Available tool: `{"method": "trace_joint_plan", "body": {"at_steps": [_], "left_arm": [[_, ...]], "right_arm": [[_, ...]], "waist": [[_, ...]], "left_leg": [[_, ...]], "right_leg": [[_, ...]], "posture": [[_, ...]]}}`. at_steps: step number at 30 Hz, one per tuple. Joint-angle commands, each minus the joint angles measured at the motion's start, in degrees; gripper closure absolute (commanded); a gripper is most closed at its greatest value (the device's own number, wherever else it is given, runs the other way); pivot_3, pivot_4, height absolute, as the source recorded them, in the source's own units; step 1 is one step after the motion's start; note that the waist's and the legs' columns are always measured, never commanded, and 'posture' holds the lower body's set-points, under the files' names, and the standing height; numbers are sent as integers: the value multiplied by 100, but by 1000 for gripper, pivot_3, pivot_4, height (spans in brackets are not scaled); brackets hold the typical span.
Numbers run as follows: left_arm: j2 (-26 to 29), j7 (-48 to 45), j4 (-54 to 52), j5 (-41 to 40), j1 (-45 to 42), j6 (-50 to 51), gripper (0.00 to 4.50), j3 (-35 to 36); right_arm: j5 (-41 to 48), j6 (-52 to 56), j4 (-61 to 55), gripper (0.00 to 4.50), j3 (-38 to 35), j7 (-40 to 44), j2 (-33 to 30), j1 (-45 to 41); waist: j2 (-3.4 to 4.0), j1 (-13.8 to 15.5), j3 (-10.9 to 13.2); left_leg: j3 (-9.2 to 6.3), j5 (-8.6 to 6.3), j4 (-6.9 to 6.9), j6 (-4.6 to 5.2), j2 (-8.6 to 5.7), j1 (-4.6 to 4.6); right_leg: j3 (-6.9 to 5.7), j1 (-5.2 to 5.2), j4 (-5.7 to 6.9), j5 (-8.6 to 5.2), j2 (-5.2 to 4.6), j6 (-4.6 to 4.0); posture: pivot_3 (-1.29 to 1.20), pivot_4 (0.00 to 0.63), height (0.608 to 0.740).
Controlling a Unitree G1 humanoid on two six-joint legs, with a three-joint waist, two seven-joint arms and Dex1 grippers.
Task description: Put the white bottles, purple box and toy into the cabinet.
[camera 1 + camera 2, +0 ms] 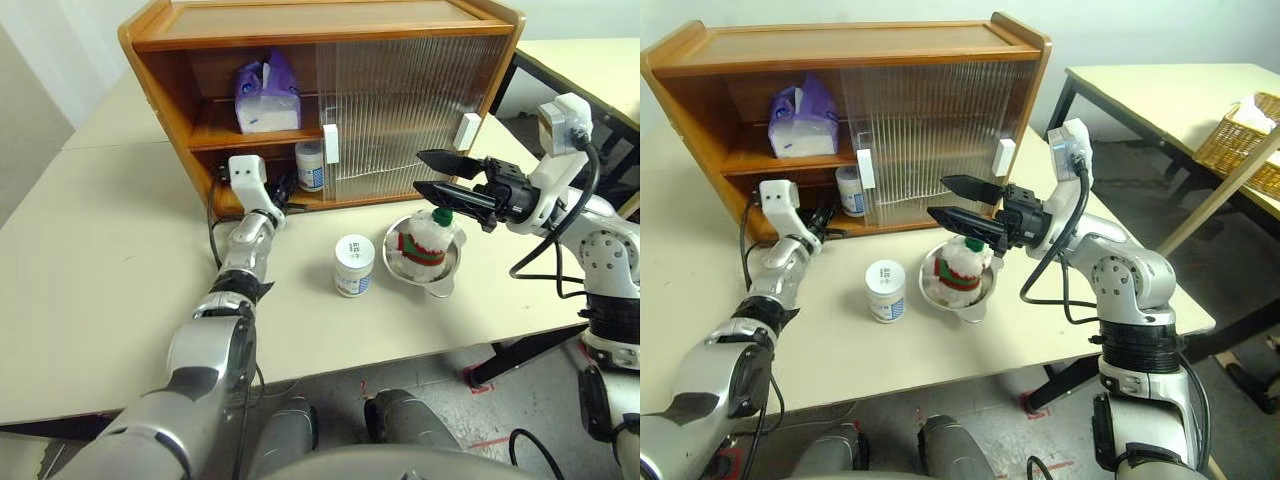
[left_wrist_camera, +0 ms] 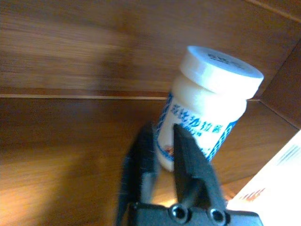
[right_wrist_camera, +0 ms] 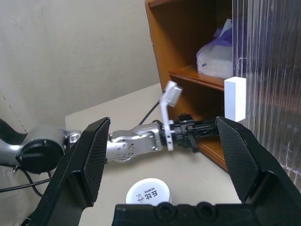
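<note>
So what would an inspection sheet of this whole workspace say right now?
Surface: pale table, bare apart from the items below.
Job's things: purple box on cabinet upper shelf; one bottle on the lower shelf; second bottle on the table; toy in a bowl.
Clutter: bowl only.
Grippers: left gripper at the shelved bottle, fingers slightly apart; right gripper open above the toy.
Cables: black cables along both arms.
Surroundings: second table, wicker basket.
</note>
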Motion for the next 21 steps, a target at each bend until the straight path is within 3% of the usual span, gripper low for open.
{"method": "trace_joint_plan", "body": {"at_steps": [1,4,8,16,21], "left_arm": [[86,-466,-1208,-372,588,492,2518,9],[173,-747,-2134,-567,1063,979,1435,-73],[683,-1935,-3641,-1100,2028,1804,34,-304],[1360,-3700,-4861,-1482,2967,2178,9,-963],[1553,-4381,-5031,-1387,3187,2070,9,-1372]], "right_arm": [[-29,-24,107,0,53,72,33,-99],[-49,-37,162,0,74,112,48,-145],[-102,-73,294,0,130,185,89,-249],[-196,-100,410,0,150,290,153,-342],[-225,-102,419,0,142,316,171,-361]], "waist": [[0,8,0],[0,25,0],[1,61,-1],[7,232,-5],[18,258,-15]], "left_leg": [[8,0,0,0,-2,0],[24,0,1,-1,-8,-1],[9,-1,0,-3,-4,-1],[-45,-18,-3,-32,79,-20],[-43,-22,-6,-39,98,-100]], "right_leg": [[-2,0,0,0,0,-1],[-10,2,3,-3,1,-5],[-7,-1,5,-5,-1,-13],[21,-64,14,1,-29,-93],[-4,-132,29,39,-33,-175]], "posture": [[-107,46,740],[-101,46,740],[-80,46,740],[-69,43,740],[-72,40,740]]}}
